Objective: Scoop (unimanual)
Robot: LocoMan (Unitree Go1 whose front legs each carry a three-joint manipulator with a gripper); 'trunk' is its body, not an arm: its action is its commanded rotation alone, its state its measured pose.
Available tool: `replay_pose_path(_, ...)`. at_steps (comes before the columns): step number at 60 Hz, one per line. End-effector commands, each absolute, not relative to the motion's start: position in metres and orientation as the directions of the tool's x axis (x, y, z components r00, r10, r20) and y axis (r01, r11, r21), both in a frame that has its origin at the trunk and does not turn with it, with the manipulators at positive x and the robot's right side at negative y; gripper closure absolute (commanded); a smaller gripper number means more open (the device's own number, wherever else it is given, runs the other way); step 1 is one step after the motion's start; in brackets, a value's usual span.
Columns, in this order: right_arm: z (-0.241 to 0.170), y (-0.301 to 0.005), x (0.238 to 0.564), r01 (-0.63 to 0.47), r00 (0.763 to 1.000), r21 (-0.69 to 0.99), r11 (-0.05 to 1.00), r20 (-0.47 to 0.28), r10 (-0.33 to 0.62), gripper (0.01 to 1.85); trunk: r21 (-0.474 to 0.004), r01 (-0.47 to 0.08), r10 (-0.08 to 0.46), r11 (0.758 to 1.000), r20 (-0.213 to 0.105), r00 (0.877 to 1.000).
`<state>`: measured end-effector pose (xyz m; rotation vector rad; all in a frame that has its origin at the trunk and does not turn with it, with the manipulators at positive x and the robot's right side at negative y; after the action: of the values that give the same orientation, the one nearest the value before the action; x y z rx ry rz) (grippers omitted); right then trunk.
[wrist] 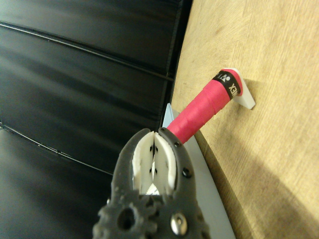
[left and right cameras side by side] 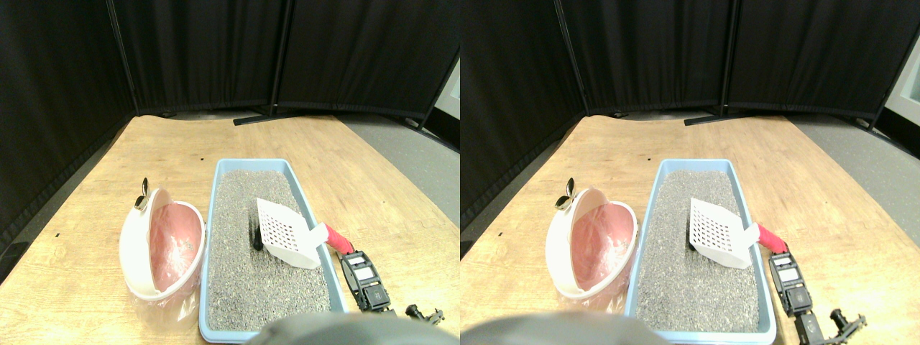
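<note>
Grey granular litter fills the pale blue rectangular tray (left and right cameras side by side: 213,215) on the wooden counter (left and right cameras side by side: 86,180). White perforated plastic scoop (left and right cameras side by side: 287,233) rests blade-down on the litter, beside a small dark lump (left and right cameras side by side: 256,239). Its red-wrapped handle (wrist: 202,112) runs past the end effector (wrist: 154,142), whose padded jaws stand nearly closed, not plainly clamping it. Risk: a loose grip could let the scoop twist and spill short of the pink-lined white bin (left and right cameras side by side: 162,244).

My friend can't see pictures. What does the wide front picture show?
A white slotted scoop with a red wrapped handle rests in a blue tray of grey litter on a wooden table. A white bin with pink liner stands beside the tray.
</note>
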<state>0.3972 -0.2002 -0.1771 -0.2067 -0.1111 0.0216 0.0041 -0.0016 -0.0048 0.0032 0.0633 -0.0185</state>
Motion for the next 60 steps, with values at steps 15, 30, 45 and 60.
replay_pose_path(15, -0.167, -0.197, 0.399, 0.016, 0.989, -0.211, 0.977, 0.146, 0.016, 1.44, -0.004, 0.018, -0.018, 1.0, -0.055, 0.998)
replay_pose_path(30, -0.165, -0.197, 0.399, -0.035, 0.975, -0.114, 0.993, 0.216, 0.059, 1.21, -0.007, 0.027, -0.028, 1.0, -0.06, 0.998)
replay_pose_path(45, -0.167, -0.201, 0.406, -0.065, 0.978, 0.017, 0.998, 0.199, 0.06, 0.83, -0.015, 0.028, -0.029, 0.999, -0.064, 0.998)
replay_pose_path(60, -0.175, -0.205, 0.413, -0.031, 0.984, 0.044, 0.999, 0.174, 0.023, 0.78, -0.024, 0.041, -0.043, 0.999, -0.072, 0.997)
